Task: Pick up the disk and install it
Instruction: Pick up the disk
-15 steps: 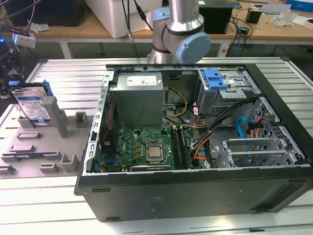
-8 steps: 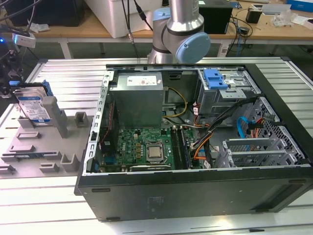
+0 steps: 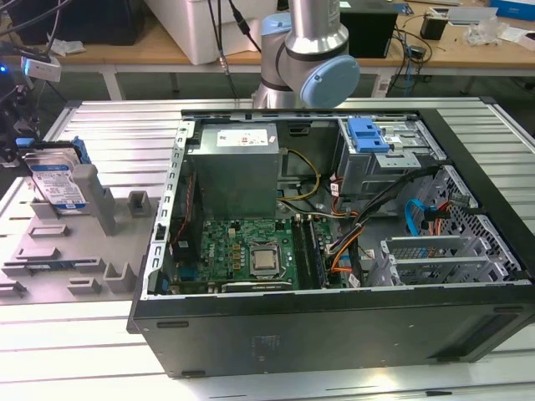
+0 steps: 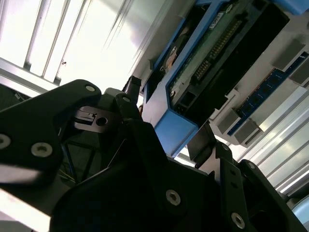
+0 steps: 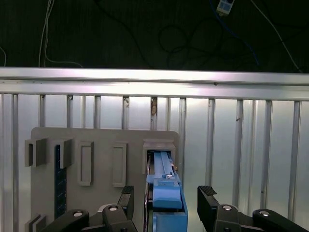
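First wrist view: jaws stand open, one on each side of the disk, clear of it. The disk stands on edge in a grey holder at the desk's edge on the exterior view's left, probably so its blue rail is presented for gripping.

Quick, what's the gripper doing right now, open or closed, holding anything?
Gripper: open, fingers either side of the disk in its grey holder, not clamped on it.

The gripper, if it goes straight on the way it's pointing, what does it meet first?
Most likely the disk, standing in the grey holder right between the open fingers of the gripper; how far off is hard to judge.
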